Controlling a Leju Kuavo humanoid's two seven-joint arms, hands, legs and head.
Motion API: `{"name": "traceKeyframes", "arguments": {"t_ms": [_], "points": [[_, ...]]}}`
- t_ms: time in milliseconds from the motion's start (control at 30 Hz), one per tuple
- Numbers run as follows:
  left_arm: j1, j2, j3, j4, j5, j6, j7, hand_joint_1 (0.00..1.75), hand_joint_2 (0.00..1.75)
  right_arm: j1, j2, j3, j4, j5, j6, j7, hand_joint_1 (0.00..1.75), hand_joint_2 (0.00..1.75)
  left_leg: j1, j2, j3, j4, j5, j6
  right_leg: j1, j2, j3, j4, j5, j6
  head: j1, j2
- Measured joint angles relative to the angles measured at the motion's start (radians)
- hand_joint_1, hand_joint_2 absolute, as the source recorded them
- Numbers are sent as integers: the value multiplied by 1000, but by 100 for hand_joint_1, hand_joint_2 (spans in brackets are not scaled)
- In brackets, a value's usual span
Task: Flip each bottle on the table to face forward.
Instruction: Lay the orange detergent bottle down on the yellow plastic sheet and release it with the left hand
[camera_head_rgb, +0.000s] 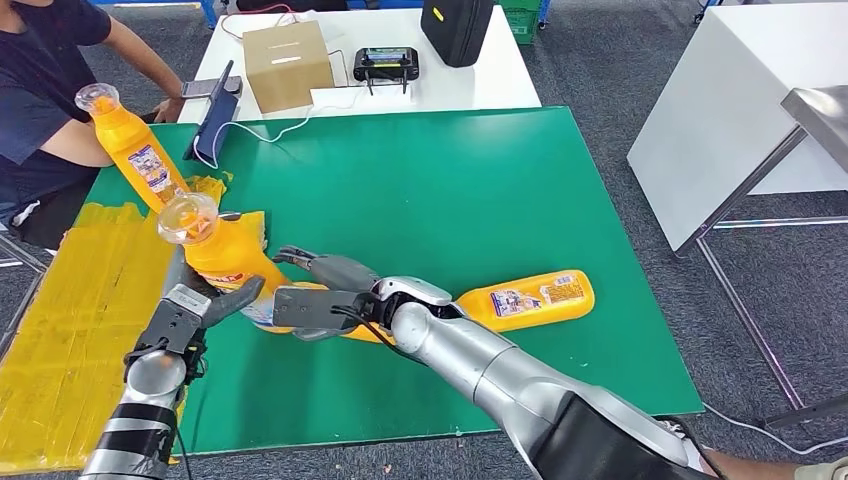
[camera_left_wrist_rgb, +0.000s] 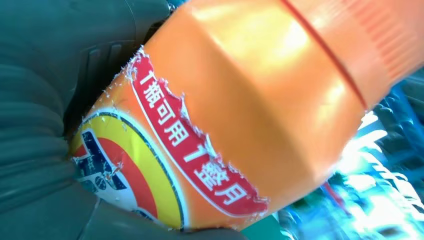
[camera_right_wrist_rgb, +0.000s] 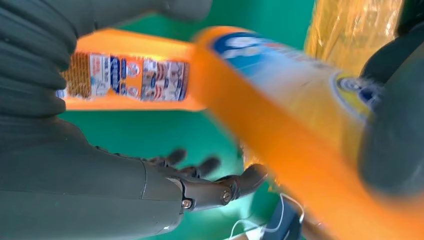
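Observation:
My left hand (camera_head_rgb: 195, 312) grips an orange bottle (camera_head_rgb: 222, 258) with a clear cap, tilted up off the green table (camera_head_rgb: 420, 190) near its front left. Up close, the bottle's (camera_left_wrist_rgb: 240, 110) red and yellow label faces the left wrist camera, with the left hand's fingers partly over its edge. My right hand (camera_head_rgb: 320, 292) is right beside the bottle's lower body with its fingers (camera_right_wrist_rgb: 215, 186) spread, holding nothing. The held bottle (camera_right_wrist_rgb: 300, 125) is blurred in the right wrist view. A second orange bottle (camera_head_rgb: 530, 298) (camera_right_wrist_rgb: 130, 77) lies on its side behind my right forearm. A third bottle (camera_head_rgb: 132, 148) stands at the far left.
A person (camera_head_rgb: 40, 90) sits at the table's far left corner. Yellow taped sheeting (camera_head_rgb: 70, 330) covers the left edge. Behind are a cardboard box (camera_head_rgb: 285, 62), a black controller (camera_head_rgb: 386, 62), a black bag (camera_head_rgb: 455, 30) and a propped tablet (camera_head_rgb: 215, 118). A white table (camera_head_rgb: 740, 100) stands at right.

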Motion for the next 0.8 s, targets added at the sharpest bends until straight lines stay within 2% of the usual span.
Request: {"name": "traceKeyframes", "arguments": {"t_ms": [100, 233, 333, 433, 567, 800], "points": [[-14, 31, 5, 5, -114, 103, 27, 175, 175, 0, -11, -13, -12, 11, 0, 2, 0, 175, 0, -1, 0, 0, 0, 0, 0, -1, 0, 0, 0, 0, 0, 0], [-44, 104, 20, 32, -510, 399, 139, 175, 175, -1, -34, -44, -46, 18, 15, 14, 0, 175, 1, 0, 0, 0, 0, -1, 1, 0, 0, 0, 0, 0, 0, 0], [-82, 175, 37, 91, -774, 502, 249, 175, 175, -3, -56, -62, -67, 19, 35, 21, 0, 175, 1, 0, 0, 0, 1, -1, 1, 0, 0, 1, 0, 0, 0, 0], [-129, 244, 42, 185, -929, 501, 317, 175, 175, -5, -69, -72, -78, 22, 51, 24, 0, 175, 1, 0, 0, 0, 1, -2, 1, 0, 0, 1, 0, 0, 0, 0], [-188, 310, 39, 313, -988, 448, 352, 175, 175, -6, -80, -73, -79, 24, 60, 26, 0, 175, 1, 0, 0, 0, 2, -2, 1, 0, 0, 1, 0, 0, 0, 0], [-232, 351, 32, 412, -1000, 442, 360, 175, 175, -6, -85, -73, -79, 24, 61, 26, 0, 175, 1, -1, -1, 0, 2, -2, 1, 0, 0, 1, 0, 0, 0, 0]]}}
